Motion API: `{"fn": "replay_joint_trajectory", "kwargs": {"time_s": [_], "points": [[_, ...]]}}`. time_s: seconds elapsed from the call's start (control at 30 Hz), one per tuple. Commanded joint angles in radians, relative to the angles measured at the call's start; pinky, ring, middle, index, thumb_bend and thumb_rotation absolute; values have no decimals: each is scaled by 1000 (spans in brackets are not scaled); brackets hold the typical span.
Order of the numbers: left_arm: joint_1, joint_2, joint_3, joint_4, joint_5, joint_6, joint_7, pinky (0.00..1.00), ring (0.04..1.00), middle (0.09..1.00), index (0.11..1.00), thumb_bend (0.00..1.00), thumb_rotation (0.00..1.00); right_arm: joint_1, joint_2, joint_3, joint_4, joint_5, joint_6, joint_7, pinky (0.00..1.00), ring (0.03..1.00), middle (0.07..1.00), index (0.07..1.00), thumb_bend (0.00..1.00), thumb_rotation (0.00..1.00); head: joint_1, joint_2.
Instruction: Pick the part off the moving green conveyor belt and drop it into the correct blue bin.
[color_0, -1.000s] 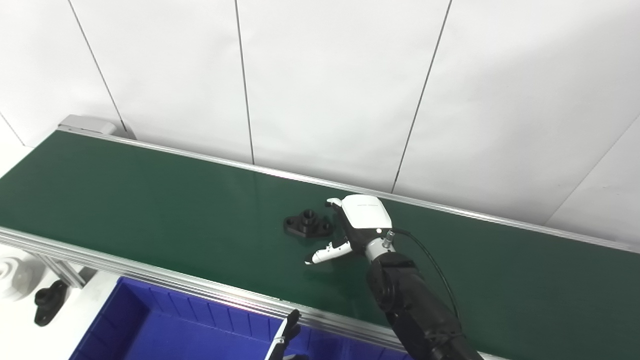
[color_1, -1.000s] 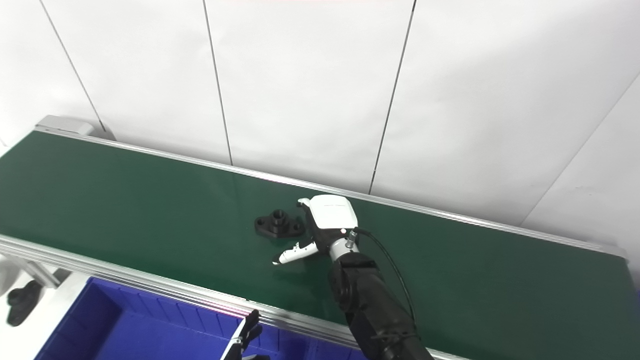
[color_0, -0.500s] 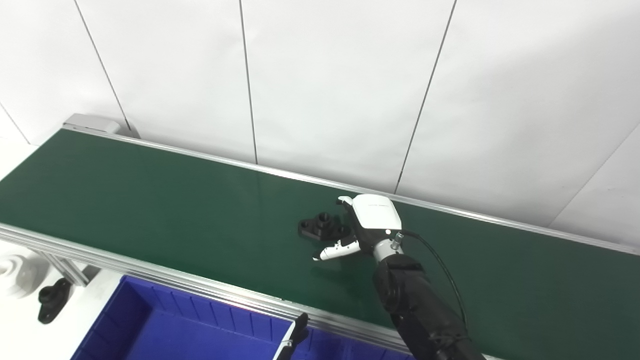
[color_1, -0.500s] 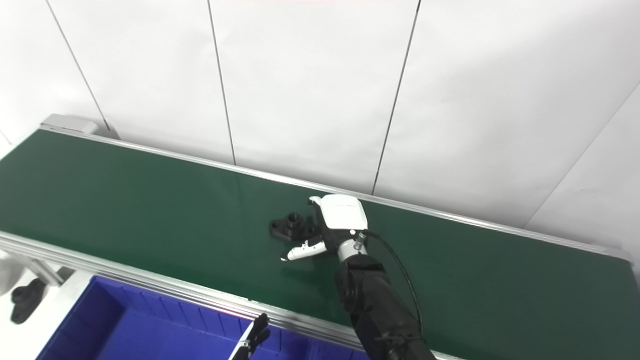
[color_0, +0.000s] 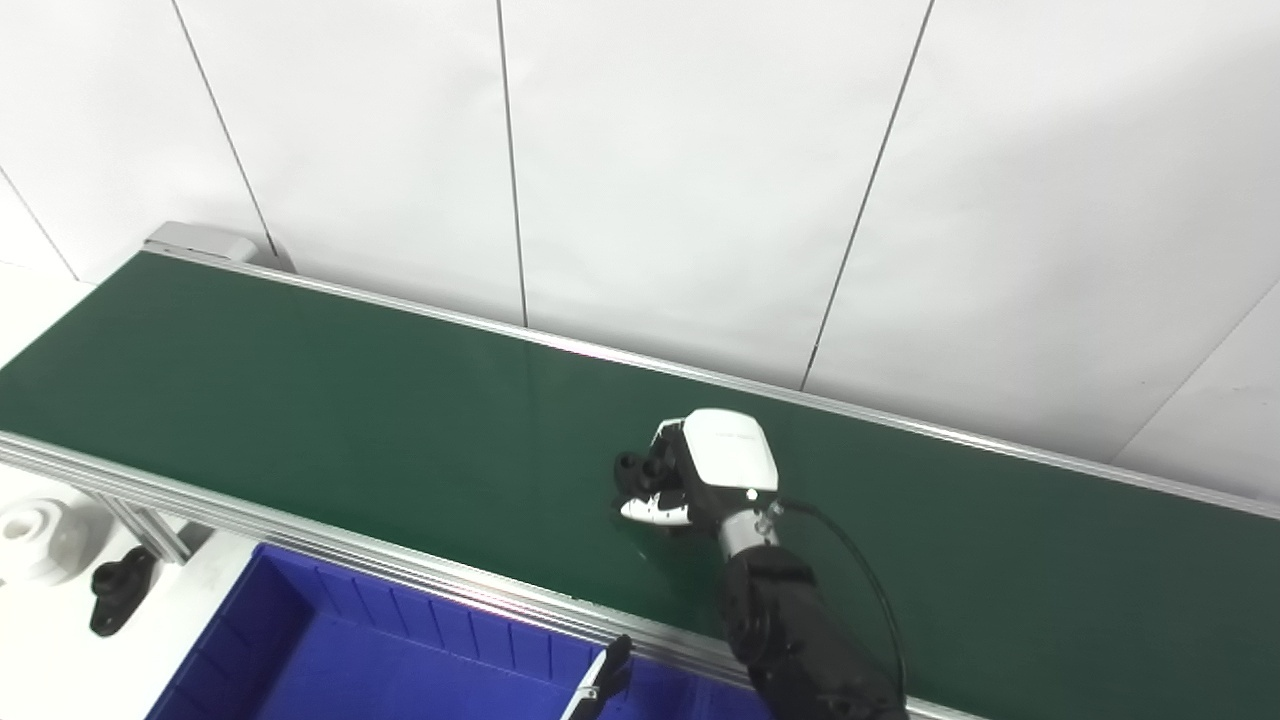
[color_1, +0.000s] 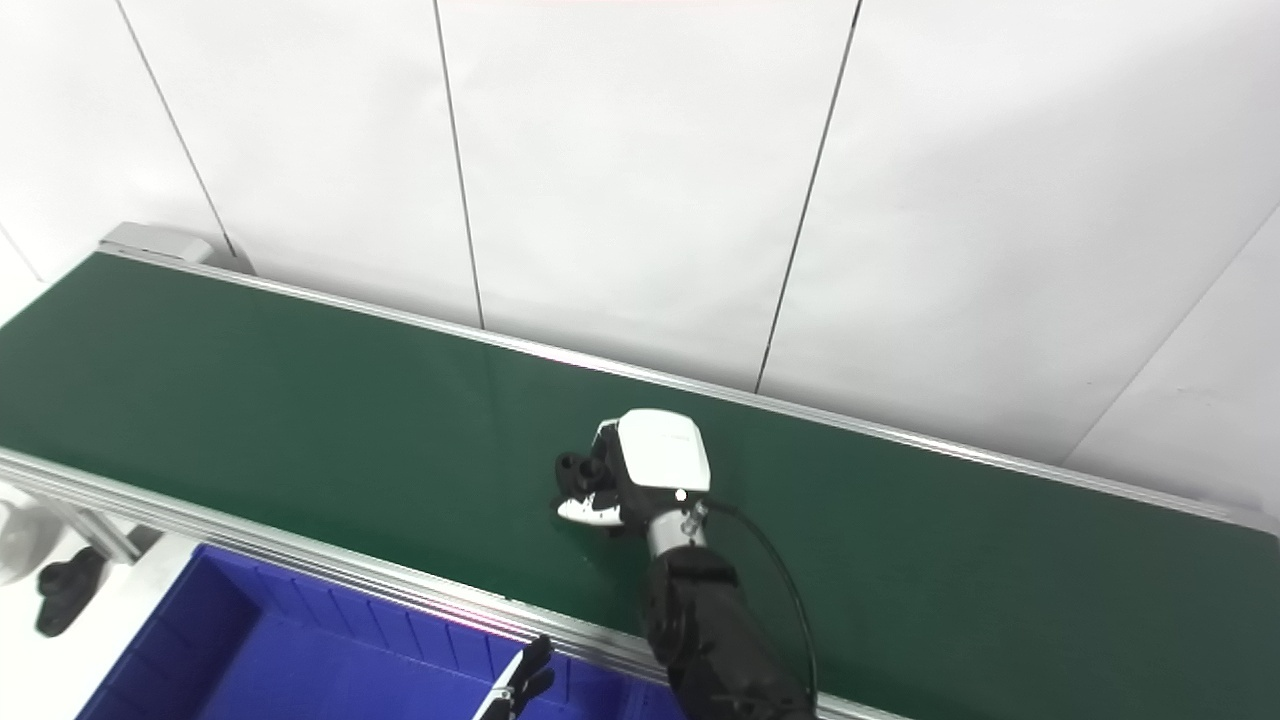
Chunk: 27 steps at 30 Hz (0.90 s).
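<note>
The black part (color_0: 636, 470) lies on the green belt (color_0: 300, 400), mostly hidden under the right hand (color_0: 705, 470); only its left end pokes out, so its long axis seems to run along the belt, though that is hard to tell. The hand's fingers (color_0: 650, 511) are curled closed around the part, thumb on the near side. The left hand (color_0: 600, 685) barely shows over the blue bin (color_0: 330, 650); its state is unclear.

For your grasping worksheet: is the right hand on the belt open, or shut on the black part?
Shut on it: the right hand has fingers and thumb curled around the black part on the belt.
</note>
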Motion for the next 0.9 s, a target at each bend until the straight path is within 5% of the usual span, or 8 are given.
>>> {"fn": "replay_joint_trajectory", "kwargs": {"time_s": [0.0, 0.5, 0.67, 0.87], "points": [[17, -38, -50, -35, 22, -10, -31, 723, 962, 1000, 1000, 966, 705, 10, 19, 26, 10, 0, -31, 2, 130, 187, 281, 488, 510, 128, 0, 0], [14, -25, -42, -51, 3, 8, -61, 720, 971, 1000, 1000, 953, 684, 39, -8, 70, -12, 8, -3, -5, 114, 174, 271, 489, 512, 126, -26, 8], [11, -16, -30, -64, -11, 38, -75, 772, 972, 1000, 1000, 952, 692, 80, -32, 53, -124, 10, -50, -98, 103, 161, 257, 489, 508, 135, -67, 13], [-8, -17, 9, -20, -41, -47, -55, 788, 943, 1000, 1000, 880, 703, 147, -51, 42, -378, -9, -41, -115, 109, 167, 263, 487, 504, 142, -130, 31]]}}
